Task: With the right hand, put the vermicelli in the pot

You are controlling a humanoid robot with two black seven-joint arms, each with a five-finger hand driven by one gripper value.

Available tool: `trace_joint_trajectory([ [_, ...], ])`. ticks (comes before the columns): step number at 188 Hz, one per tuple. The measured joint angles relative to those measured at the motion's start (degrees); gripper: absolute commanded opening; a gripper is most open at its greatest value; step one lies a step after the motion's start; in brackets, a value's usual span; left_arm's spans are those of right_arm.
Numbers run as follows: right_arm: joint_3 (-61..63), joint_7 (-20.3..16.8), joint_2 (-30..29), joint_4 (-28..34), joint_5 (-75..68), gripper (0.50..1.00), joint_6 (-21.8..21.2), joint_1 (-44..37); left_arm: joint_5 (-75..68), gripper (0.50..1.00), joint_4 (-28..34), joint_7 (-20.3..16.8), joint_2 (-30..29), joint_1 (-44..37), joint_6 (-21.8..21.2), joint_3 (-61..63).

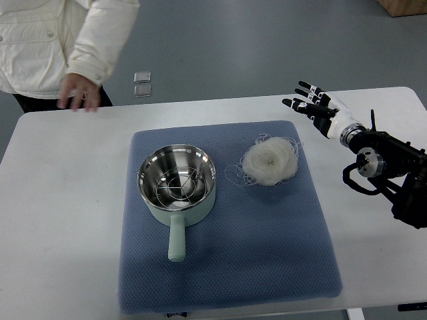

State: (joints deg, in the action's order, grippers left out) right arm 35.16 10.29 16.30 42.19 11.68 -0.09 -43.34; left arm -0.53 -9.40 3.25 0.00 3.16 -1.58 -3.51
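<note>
White table (60,193) carries a blue mat (267,253); on it the pot (177,183) sits left, a wire rack inside, handle pointing near, with the vermicelli (269,162) nest just right of it, untouched. My right hand (317,107) hovers far-right off the mat, fingers spread, holding nothing. Judging this pre-reach: next I need to swing left and near over the nest and close on it.

A lab or workshop test bench: plain white table (67,187) on bare grey concrete floor (253,47) beyond the right hand (319,107)
</note>
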Motion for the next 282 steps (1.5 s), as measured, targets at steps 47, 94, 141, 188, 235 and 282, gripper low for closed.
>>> trace_joint_trajectory([
  [47,-0.15,0.00,-0.05,0.08,0.01,0.921,0.00,0.09,0.00,1.000,0.00,-0.01,0.00,0.00,0.00,-0.15],
  [94,-0.18,0.00,0.00,0.12,0.01,0.921,0.00,0.09,0.00,1.000,-0.09,-0.01,0.00,0.00,0.09,0.06],
  [141,-0.19,0.00,0.29,0.09,0.01,0.921,0.00,-0.21,0.01,1.000,0.06,-0.01,0.00,0.00,0.05,0.09],
  [188,-0.02,0.00,0.84,-0.01,0.12,0.924,-0.03,-0.59,0.01,1.000,0.08,0.00,0.00,0.00,0.00,0.10],
  [235,-0.22,-0.07,1.16,-0.44,0.19,0.924,-0.02,-1.26,0.01,1.000,0.09,0.00,0.00,0.00,0.00,0.17],
  [282,-0.05,-0.07,1.27,-0.59,0.19,0.924,0.00,-2.13,0.01,1.000,0.09,0.00,0.00,0.00,0.00,0.22],
])
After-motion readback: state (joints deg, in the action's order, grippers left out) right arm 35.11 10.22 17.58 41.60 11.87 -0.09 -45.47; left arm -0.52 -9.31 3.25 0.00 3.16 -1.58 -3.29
